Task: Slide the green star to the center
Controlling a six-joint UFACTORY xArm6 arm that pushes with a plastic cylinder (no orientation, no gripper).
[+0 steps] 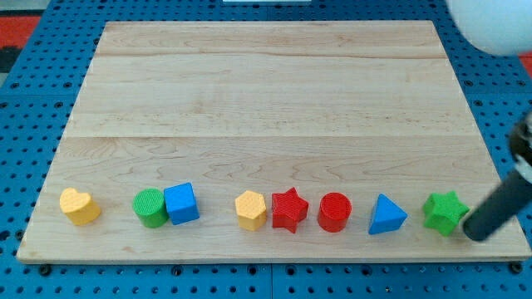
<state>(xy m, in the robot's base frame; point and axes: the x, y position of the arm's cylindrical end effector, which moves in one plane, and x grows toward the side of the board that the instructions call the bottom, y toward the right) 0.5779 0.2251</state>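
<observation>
- A pale wooden board (274,100) lies on a blue pegboard surface (25,124); the pegboard runs off every edge of the view.
- All the blocks sit in one row near the board's bottom edge.
- From the view's left: a yellow heart (80,206), then, well apart from it, a green cylinder (150,208) touching a blue cube (182,203).
- Further right: a yellow hexagon (250,209) just beside a red star (289,209), a red cylinder (335,212), and a blue triangle (386,215).
- The green star (445,213) is last in the row, near the board's bottom right corner.
- My tip (476,230) rests just to the right of the green star, touching it or nearly so; I cannot tell which.
- The rod slants up to the right and is cut off by the view's edge.
- A blurred white rounded shape (495,25) fills the top right corner, too soft to make out.
- There are no jaws: the arm ends in the plain rod.
</observation>
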